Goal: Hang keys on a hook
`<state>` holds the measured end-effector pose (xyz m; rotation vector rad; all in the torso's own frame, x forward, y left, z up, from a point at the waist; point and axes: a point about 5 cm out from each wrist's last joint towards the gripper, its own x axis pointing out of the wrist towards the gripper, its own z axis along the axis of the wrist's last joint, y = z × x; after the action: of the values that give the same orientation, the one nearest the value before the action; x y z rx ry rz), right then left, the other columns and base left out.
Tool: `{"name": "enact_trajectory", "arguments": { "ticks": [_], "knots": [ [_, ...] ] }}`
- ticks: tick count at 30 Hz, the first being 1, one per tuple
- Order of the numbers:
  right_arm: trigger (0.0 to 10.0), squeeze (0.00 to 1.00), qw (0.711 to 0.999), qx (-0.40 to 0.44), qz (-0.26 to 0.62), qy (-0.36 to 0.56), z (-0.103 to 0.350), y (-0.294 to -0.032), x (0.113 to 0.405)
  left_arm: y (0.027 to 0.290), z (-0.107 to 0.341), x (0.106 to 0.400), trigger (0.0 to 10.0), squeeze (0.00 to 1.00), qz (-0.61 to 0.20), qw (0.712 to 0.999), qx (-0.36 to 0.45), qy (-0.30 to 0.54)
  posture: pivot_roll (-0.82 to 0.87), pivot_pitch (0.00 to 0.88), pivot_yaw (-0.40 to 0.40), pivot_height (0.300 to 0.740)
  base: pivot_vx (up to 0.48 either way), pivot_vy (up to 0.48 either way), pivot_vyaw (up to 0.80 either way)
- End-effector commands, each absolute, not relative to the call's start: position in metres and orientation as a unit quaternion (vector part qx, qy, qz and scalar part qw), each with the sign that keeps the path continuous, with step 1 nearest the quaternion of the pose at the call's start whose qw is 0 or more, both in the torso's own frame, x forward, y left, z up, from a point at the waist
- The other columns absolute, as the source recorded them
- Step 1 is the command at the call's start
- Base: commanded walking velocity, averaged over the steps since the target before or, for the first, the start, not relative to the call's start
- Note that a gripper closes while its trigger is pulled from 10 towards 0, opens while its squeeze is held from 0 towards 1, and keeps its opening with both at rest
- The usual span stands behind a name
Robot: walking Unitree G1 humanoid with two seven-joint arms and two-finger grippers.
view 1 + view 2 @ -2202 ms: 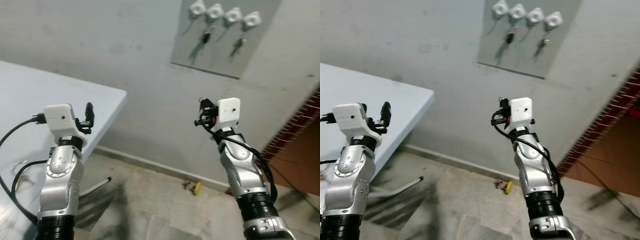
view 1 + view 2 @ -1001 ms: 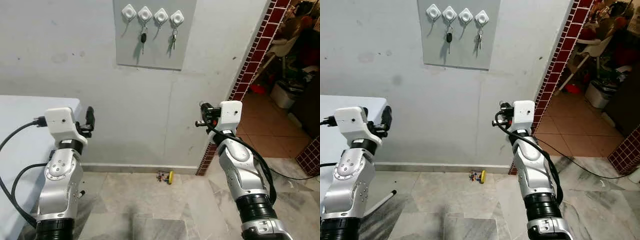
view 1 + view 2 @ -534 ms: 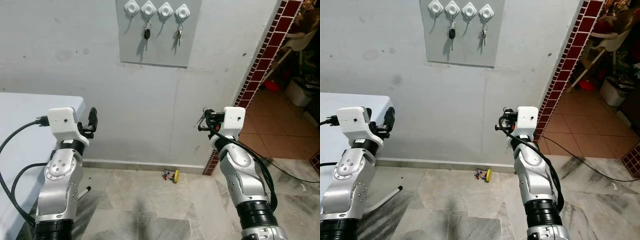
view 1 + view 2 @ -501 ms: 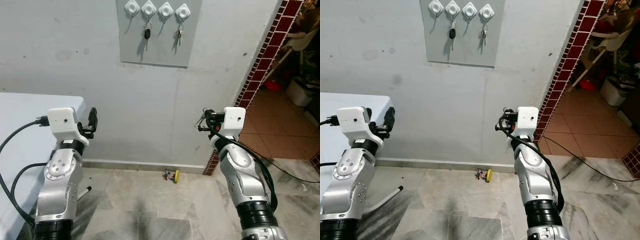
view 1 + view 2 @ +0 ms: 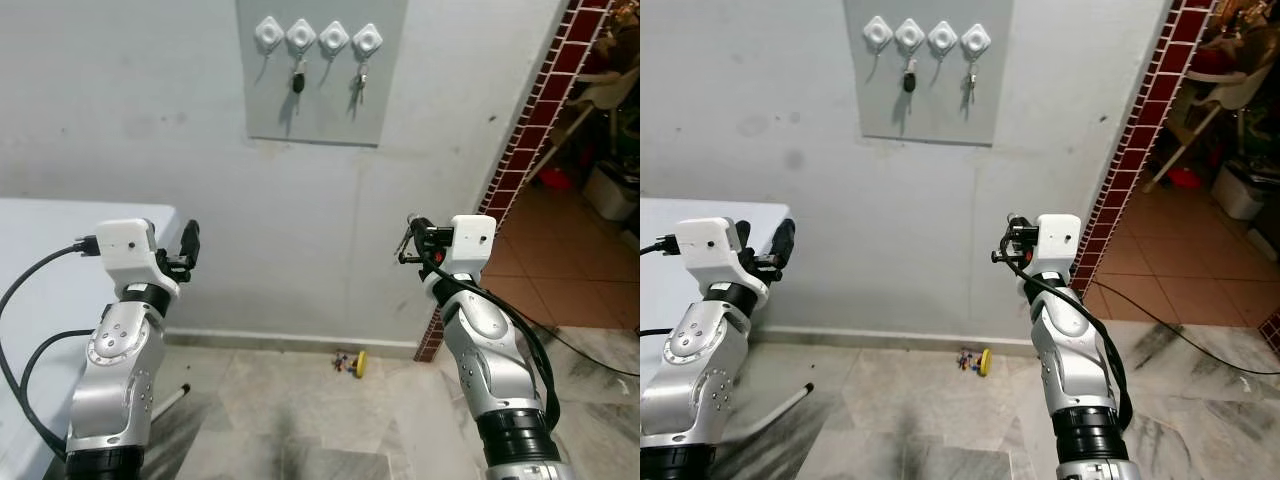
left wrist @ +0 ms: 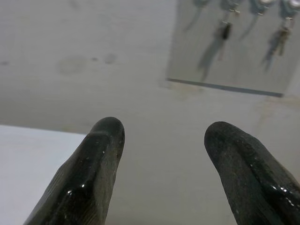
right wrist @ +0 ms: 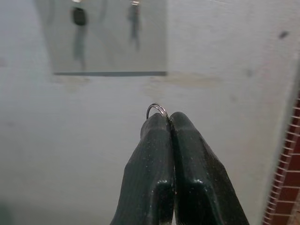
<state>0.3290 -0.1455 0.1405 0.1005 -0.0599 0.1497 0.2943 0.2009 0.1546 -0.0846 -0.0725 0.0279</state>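
Observation:
A grey panel [image 5: 322, 110] on the wall carries a row of white hooks [image 5: 317, 37]. A black-headed key [image 5: 297, 80] hangs from the second hook and a metal key [image 5: 359, 84] from the last one. My right gripper [image 5: 408, 240] is raised in front of the wall, well below and right of the panel, shut on a thin metal key ring [image 7: 157, 109] that pokes out past its fingertips. My left gripper [image 5: 190, 240] is held up on the left, open and holding nothing [image 6: 161, 136].
A white table [image 5: 40, 260] stands at my left, with a metal leg [image 5: 170, 398] near the floor. A small yellow and red object [image 5: 352, 361] lies at the foot of the wall. A red brick pillar [image 5: 520, 160] and a doorway are at the right.
The camera has shifted so the hook panel sits a little lower in view. Both grippers have moved.

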Motion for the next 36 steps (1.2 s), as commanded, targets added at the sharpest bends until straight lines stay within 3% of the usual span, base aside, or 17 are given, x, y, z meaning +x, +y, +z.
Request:
{"name": "enact_trajectory", "arguments": {
  "ticks": [1,36],
  "knots": [
    [10.0,0.0,0.995,0.051,0.077,-0.031,0.1438,-0.147,0.3282,0.1984,0.1572,0.2941,10.0,0.0,0.009,0.998,-0.045,-0.037,-0.09,0.0,-0.044,0.74,0.48,0.0,0.0],
    [10.0,0.0,0.994,0.044,0.092,-0.029,0.1468,-0.1454,0.3302,0.1976,0.1558,0.2933,10.0,0.0,0.018,0.998,-0.053,-0.037,-0.08,0.0,-0.06,0.74,0.474,0.0,0.0]
  ]
}}
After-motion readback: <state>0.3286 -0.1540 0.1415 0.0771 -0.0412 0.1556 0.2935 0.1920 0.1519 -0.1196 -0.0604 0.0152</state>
